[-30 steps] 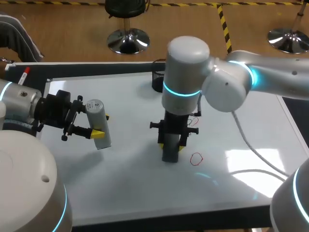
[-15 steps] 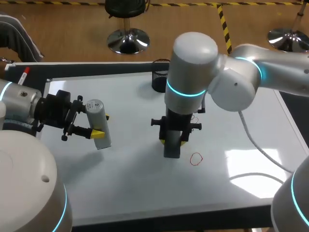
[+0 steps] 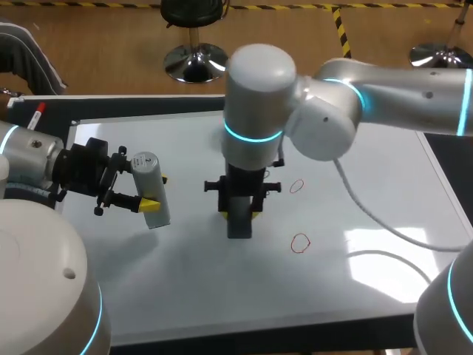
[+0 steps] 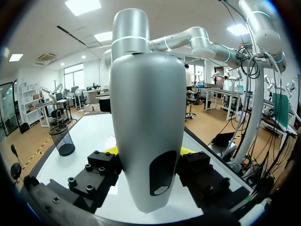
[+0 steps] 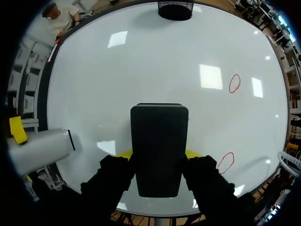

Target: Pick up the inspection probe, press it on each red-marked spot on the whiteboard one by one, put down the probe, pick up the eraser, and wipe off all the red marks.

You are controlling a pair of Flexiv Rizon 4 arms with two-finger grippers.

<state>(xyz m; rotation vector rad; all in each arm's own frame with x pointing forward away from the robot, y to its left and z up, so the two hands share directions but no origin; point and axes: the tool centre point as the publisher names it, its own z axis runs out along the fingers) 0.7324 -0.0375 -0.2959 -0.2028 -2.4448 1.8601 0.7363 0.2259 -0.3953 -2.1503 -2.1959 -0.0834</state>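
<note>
The left arm comes in from 9 o'clock in the head view, and its left gripper has closed its two fingers on the probe, a silver-grey cylinder. A yellow tip presses on each side of the cylinder's body, as the left wrist view also shows. The probe sits over the left part of the whiteboard, and its shadow falls on the surface beside it. The right arm enters from 3 o'clock and reaches past the middle, its wrist pointing straight down. The right gripper is clamped on the eraser, a black rectangular block that stands upright between the fingers, with yellow tips showing at both flanks in the right wrist view. The pictures do not settle whether the eraser's lower face touches the board. Two red marks, both small hand-drawn ovals, lie on the board apart from the eraser: one at about 2 o'clock from it and the other at about 4 o'clock. The probe is at about 9 o'clock from the eraser and well apart from it. A black mesh cup stands at the far edge of the board, ahead of the right gripper. A red-capped marker lies off the board's corner at 10 o'clock.
</note>
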